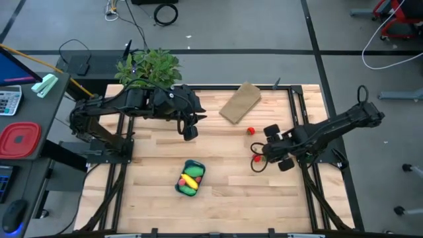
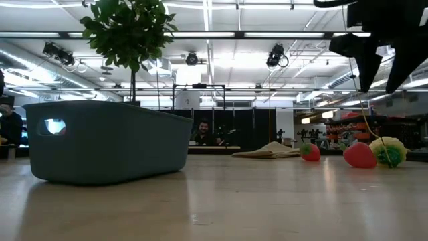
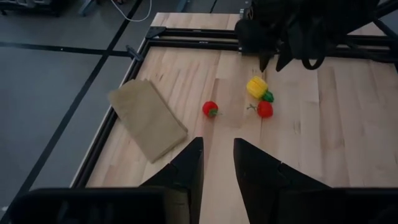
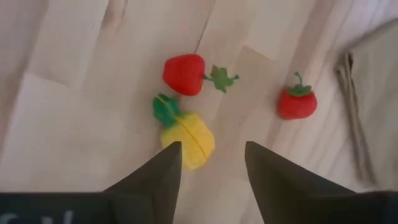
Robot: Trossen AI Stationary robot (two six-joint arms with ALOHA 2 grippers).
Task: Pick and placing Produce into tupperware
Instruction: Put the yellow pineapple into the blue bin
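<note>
Blue tupperware [image 1: 191,178] is sitting near the table's front, already holding a banana and green pieces. Farther back, the right gripper [image 4: 208,165] is hovering with fingers parted and empty over a yellow toy piece [image 4: 188,138] beside a red piece [image 4: 184,74]; the left gripper [image 3: 217,163], parted and empty too, is hanging by the potted plant [image 1: 149,66].

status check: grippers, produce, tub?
Right gripper open, over yellow piece beside two red pieces, nothing held. Left gripper open, empty, mid-table. Blue tub holds banana and green pieces. Tan cloth clear of path.
</note>
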